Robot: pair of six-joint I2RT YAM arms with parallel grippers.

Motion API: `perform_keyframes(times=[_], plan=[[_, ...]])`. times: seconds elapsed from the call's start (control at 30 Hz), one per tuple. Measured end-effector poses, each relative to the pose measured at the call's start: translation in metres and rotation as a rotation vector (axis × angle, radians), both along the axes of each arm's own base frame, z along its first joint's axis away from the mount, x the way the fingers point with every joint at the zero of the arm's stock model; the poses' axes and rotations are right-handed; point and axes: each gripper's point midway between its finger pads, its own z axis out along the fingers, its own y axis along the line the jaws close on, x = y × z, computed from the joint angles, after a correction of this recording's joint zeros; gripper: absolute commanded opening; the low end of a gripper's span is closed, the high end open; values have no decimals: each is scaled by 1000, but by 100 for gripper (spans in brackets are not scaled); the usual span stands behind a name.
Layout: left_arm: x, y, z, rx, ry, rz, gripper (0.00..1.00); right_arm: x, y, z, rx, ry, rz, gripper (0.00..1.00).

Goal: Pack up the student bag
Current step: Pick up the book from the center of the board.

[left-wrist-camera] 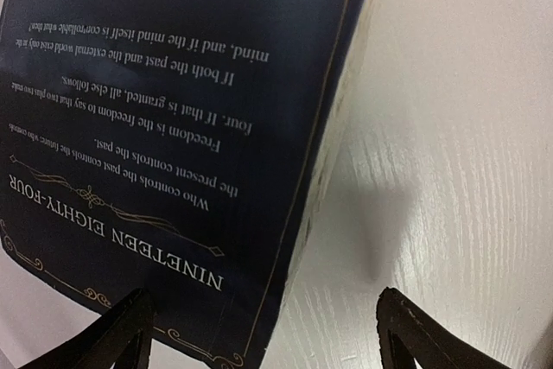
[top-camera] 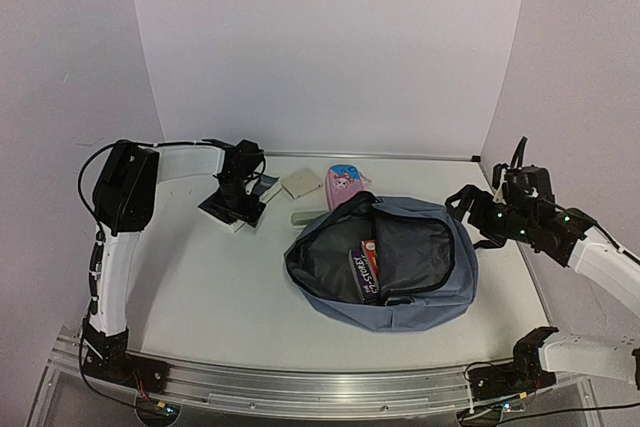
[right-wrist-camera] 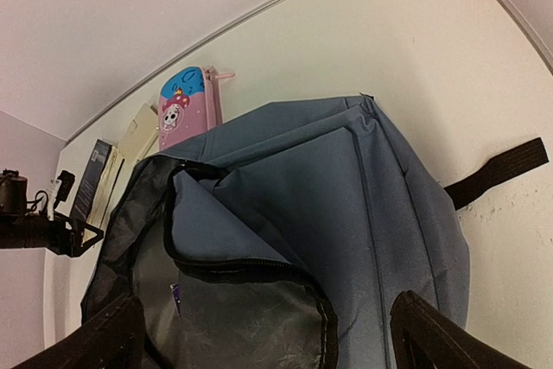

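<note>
The student bag point(top-camera: 430, 282) lies open in the middle of the table, its dark lining and a couple of books point(top-camera: 366, 269) showing inside. My right gripper point(top-camera: 466, 205) hovers open at the bag's right side; in the right wrist view the open gripper point(right-wrist-camera: 266, 298) looks down on the bag point(right-wrist-camera: 346, 187) and its zip opening. At the back left, my left gripper point(top-camera: 238, 199) stands open over a dark navy book point(top-camera: 232, 213). In the left wrist view the book point(left-wrist-camera: 173, 110) lies flat, its right edge between the gripper's point(left-wrist-camera: 263, 295) spread fingers.
A pink pencil case point(top-camera: 343, 183) and beige pads point(top-camera: 300, 183) lie behind the bag, and a pale bar point(top-camera: 303, 218) rests at its upper left edge. A black strap point(right-wrist-camera: 501, 170) trails off the bag to the right. White walls close in the back and sides.
</note>
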Motion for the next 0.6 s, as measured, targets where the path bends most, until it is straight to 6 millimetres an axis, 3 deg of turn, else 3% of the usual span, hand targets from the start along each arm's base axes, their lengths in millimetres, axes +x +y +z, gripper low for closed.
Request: perform_keyframes(times=[0.3, 0.6], plan=[[11, 9, -4, 94, -25, -40, 66, -1, 1, -2, -1, 8, 4, 98], [14, 12, -6, 163, -38, -53, 55, 1, 1, -7, -8, 25, 4, 98]])
